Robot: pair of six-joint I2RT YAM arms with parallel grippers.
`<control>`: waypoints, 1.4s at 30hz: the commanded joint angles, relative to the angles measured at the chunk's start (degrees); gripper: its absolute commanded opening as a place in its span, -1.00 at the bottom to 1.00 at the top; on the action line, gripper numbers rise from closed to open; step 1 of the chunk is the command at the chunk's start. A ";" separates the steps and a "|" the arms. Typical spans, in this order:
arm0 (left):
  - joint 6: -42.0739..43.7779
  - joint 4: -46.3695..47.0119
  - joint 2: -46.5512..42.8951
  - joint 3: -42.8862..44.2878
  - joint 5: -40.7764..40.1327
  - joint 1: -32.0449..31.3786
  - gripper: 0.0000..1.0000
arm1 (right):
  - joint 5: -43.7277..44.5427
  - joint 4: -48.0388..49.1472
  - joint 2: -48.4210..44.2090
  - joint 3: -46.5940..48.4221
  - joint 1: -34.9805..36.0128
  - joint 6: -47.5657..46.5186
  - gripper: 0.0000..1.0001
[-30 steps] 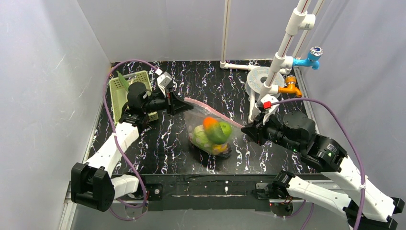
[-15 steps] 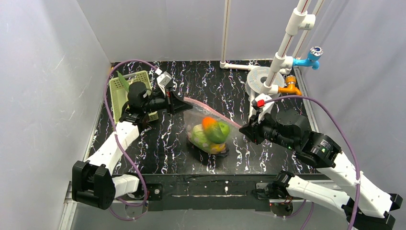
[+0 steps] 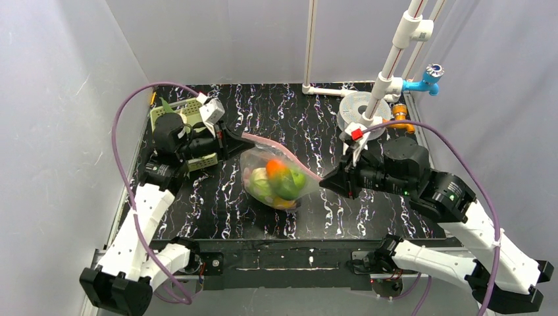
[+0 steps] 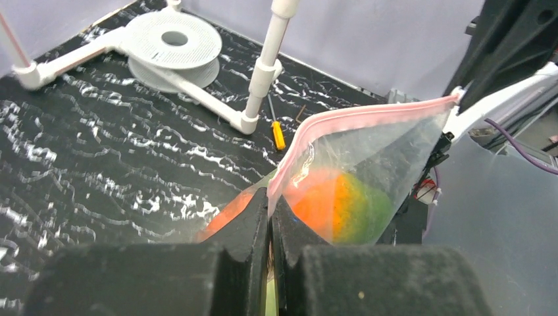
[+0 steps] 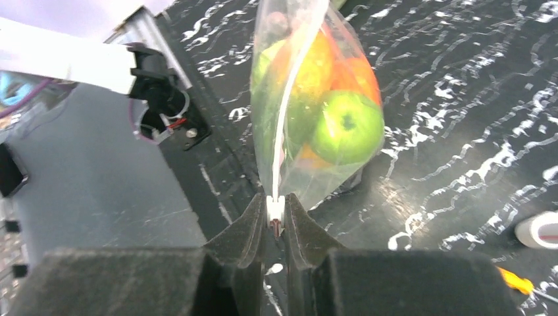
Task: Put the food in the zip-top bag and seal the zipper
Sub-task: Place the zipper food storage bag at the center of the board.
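Stretching between both arms over black white-veined tabletop point(image 3: 210, 204), mid-scene: clear dotted floppy plastic zip-top bag point(image 3: 263, 161). Sitting inside: small toy fruits and vegetables point(image 3: 279, 181), so loading is looking done. Remaining: sealing thin pinkish-red zipper strip point(image 3: 289, 156), now pulling taut; closed or not, cannot tell. Clenching left corner: left gripper point(image 3: 238, 137). Pinching right corner: right gripper point(image 3: 324, 182).

Left arm point(image 3: 146, 201) and right arm point(image 3: 460, 210) reach inward, facing — left fingers point(image 4: 247, 224) pinched shut, right fingers point(image 5: 247, 229) clamped narrowly.
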 commanded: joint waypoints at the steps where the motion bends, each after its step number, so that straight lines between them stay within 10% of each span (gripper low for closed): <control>1: 4.70 -16.93 -7.35 6.32 -7.22 -0.38 -1.00 | -13.15 -2.44 4.06 6.76 -0.30 -0.90 -0.97; 9: -5.77 -15.06 -10.84 4.39 -3.82 -0.83 -0.76 | -18.50 -2.74 6.03 3.54 -0.31 -1.68 -0.97; 16: -9.31 -22.09 0.06 5.12 -23.75 -0.88 -0.57 | 1.74 -0.69 5.44 -4.96 -2.32 7.08 -0.70; 21: -9.63 -28.67 14.19 13.41 -23.36 -0.84 -0.40 | 13.68 1.93 9.75 -9.21 -3.34 14.30 -0.78; 27: -5.82 -27.35 9.50 13.84 -27.17 -0.81 -0.04 | 30.95 1.17 15.20 -8.18 -3.91 15.35 -0.75; 42: 4.58 -17.46 -3.22 -2.98 -39.39 -0.84 0.18 | 39.87 -3.91 20.73 -5.18 -4.88 13.88 0.27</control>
